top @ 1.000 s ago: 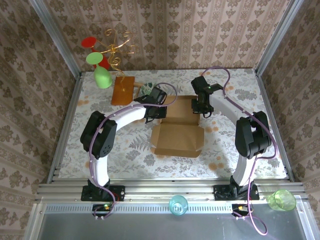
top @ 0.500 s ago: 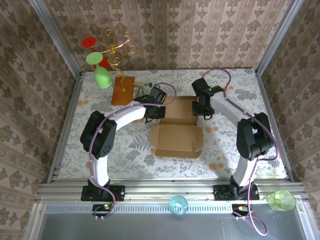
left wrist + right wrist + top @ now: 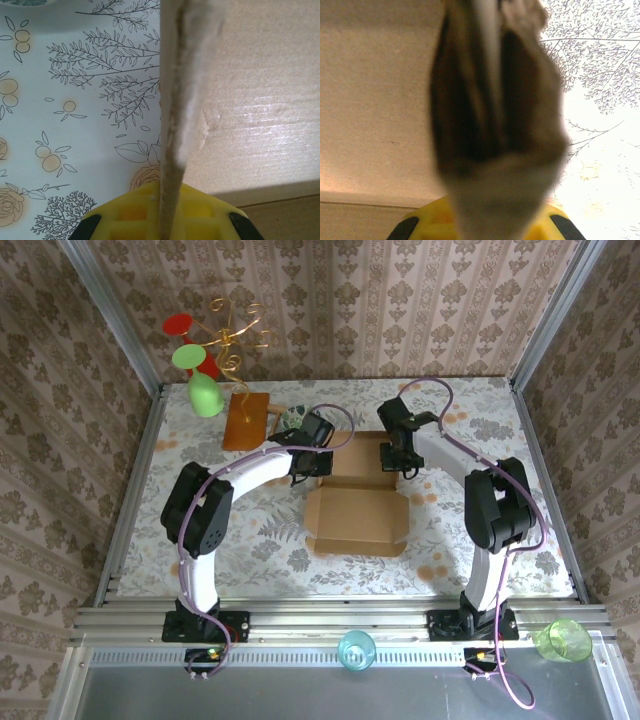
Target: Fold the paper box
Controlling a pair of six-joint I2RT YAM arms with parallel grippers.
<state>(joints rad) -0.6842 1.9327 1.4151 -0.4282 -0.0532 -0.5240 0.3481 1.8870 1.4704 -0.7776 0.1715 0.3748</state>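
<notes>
The paper box (image 3: 355,512) lies open in the middle of the table, a plain light-brown cardboard sheet with flaps and tabs. My left gripper (image 3: 311,463) is at its far left corner, shut on a raised side flap (image 3: 172,95) that stands edge-on between the jaws. My right gripper (image 3: 400,454) is at the far right corner, shut on the opposite raised flap (image 3: 495,125), which looks doubled over and blurred close to the camera. The box floor (image 3: 265,100) shows flat beside the left flap, and again beside the right flap (image 3: 375,100). The cardboard partly hides both pairs of fingertips.
An orange-brown wooden board (image 3: 246,420) and a small patterned bowl (image 3: 293,417) lie just beyond the left gripper. A gold stand with green and red cups (image 3: 205,365) is at the far left corner. A teal cup (image 3: 356,650) and a green cup (image 3: 563,640) sit by the front rail.
My right gripper came down slightly and closed further on the right flap. The box's near part has shifted a little. The left arm has stayed put.
</notes>
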